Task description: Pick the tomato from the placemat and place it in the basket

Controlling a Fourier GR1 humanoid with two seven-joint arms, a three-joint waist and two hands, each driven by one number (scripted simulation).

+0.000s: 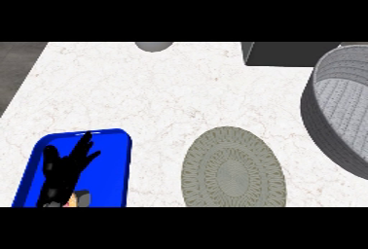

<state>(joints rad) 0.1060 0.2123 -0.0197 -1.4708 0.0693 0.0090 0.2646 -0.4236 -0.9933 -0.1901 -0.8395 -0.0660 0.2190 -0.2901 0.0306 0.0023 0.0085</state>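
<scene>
A round grey woven placemat (pixel 231 169) lies on the white counter at the lower middle, and nothing shows on it. No tomato is visible anywhere. The grey woven basket (pixel 332 131) stands at the right edge, partly cut off, and what shows of its inside holds nothing. My left hand (pixel 63 168) is at the lower left over a blue tray (pixel 115 165), with its fingers straight and spread, pointing up and right, holding nothing. The right hand does not show.
A grey rounded object (pixel 153 45) sits at the counter's far edge. A dark block (pixel 277 53) stands at the back right, beside the basket. The counter's left edge runs diagonally past the tray.
</scene>
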